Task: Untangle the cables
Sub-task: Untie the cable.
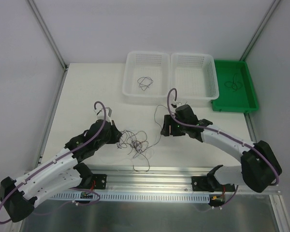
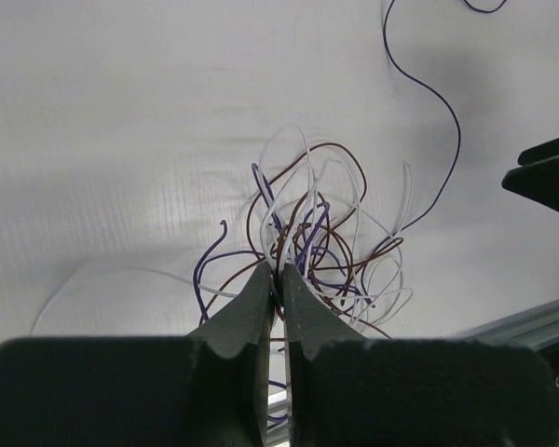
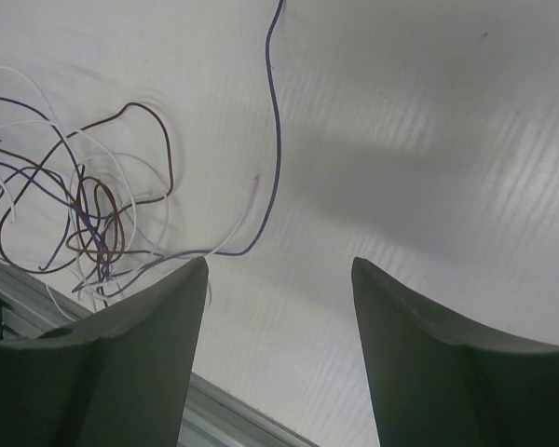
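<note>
The cables (image 1: 135,141) lie as a loose tangle of thin purple, brown and white wires on the white table, between my two grippers. My left gripper (image 1: 117,137) is at the tangle's left side. In the left wrist view it (image 2: 279,270) is shut on a few strands at the near edge of the tangle (image 2: 321,237). My right gripper (image 1: 166,129) hangs to the right of the tangle. Seen from its own wrist, the right gripper (image 3: 279,265) is open and empty. There the tangle (image 3: 84,214) lies to its left, and one purple strand (image 3: 275,121) curves past ahead of the left finger.
Two white mesh baskets (image 1: 125,77) (image 1: 215,77) stand at the back; the left one holds a dark cable (image 1: 145,83). A green tray (image 1: 253,92) at the back right holds another cable (image 1: 232,84). An aluminium rail (image 1: 154,174) runs along the near edge.
</note>
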You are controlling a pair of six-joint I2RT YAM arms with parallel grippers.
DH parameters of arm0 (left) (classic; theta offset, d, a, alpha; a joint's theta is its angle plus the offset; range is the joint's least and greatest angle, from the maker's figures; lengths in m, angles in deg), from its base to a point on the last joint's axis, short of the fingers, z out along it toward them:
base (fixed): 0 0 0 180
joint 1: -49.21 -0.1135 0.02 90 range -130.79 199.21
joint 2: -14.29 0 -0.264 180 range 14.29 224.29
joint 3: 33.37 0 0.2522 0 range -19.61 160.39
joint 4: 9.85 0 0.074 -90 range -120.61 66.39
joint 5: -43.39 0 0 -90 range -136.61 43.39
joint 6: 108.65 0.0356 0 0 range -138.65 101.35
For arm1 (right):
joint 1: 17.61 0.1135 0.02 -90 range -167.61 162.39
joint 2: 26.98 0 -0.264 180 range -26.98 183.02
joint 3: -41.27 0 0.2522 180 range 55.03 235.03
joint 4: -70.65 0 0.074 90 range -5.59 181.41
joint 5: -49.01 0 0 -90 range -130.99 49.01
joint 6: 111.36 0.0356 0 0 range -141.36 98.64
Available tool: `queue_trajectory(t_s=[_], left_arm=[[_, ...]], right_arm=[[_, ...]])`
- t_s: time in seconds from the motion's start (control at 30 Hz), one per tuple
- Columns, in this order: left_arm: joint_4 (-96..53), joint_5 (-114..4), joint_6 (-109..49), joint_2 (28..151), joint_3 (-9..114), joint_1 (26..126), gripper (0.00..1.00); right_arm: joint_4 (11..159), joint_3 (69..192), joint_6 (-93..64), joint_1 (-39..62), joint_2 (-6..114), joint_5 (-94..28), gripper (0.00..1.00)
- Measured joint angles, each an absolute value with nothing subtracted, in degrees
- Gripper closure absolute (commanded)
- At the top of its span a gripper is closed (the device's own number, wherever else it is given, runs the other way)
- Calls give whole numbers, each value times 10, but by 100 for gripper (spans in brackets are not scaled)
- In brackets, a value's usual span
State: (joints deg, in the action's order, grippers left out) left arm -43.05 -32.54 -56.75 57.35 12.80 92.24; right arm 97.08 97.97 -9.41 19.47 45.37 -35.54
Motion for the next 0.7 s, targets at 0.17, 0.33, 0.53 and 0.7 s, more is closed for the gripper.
queue_trajectory(t_s=[0.17, 0.33, 0.53, 0.7], left_arm=[[-432, -325, -568, 564, 115, 922, 100], [-434, -320, -570, 561, 112, 922, 100], [-434, -283, -572, 551, 104, 922, 100], [-437, -234, -582, 546, 95, 908, 100]], right_arm=[[880, 958, -42, 201, 536, -344, 35], [801, 955, -8, 209, 613, -329, 54], [768, 946, 5, 215, 626, -316, 99], [875, 941, -33, 194, 508, -342, 99]])
